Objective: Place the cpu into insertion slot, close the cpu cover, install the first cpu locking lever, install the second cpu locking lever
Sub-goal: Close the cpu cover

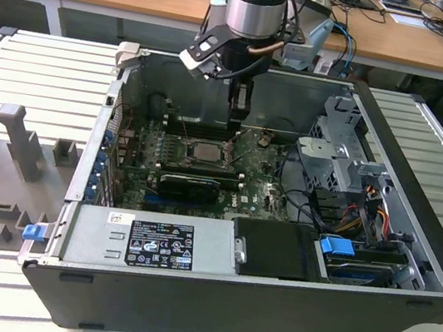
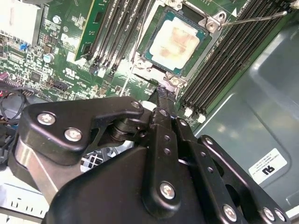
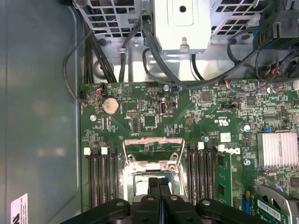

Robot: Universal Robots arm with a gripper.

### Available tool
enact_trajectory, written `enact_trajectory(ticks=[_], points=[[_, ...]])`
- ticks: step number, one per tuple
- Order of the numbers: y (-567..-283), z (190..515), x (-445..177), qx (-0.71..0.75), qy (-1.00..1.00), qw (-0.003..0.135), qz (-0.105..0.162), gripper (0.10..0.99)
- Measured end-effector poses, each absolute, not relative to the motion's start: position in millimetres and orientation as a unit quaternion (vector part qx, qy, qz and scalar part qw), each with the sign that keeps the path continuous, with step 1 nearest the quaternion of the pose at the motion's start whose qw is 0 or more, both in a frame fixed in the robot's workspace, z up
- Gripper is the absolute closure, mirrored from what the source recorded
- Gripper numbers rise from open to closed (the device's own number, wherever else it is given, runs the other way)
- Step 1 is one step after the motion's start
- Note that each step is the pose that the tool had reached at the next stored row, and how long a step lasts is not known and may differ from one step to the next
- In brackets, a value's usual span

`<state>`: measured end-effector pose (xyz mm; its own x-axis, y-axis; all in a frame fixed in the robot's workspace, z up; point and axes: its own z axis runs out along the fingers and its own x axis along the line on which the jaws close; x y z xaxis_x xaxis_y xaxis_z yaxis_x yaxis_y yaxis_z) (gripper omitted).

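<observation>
See cpu (image 2: 175, 39) seated in insertion slot (image 2: 201, 56). See gripper (image 2: 164, 93) pinched together, tip right at slot's far edge, inside open pc case (image 1: 209, 299) on table (image 1: 41, 79).

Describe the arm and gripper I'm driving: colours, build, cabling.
The arm is a silver-grey cylinder with a black band and black cables looped at the wrist. The gripper is black, a jointed linkage with silver screw heads and two narrow fingers.

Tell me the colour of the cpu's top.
The cpu top is pale silvery with faint tan smudges; clearest in the second wrist view.
</observation>
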<state>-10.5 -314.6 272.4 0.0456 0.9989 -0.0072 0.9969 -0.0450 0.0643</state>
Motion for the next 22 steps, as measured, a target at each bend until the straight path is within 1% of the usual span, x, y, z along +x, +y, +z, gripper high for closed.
enact_trajectory(ticks=[8,12,22], points=[[-315,272,10,0.723,0.691,0.024,0.018,0.980],[-315,280,10,0.723,0.691,0.024,0.018,0.980],[-315,281,17,0.723,0.691,0.024,0.018,0.980]])
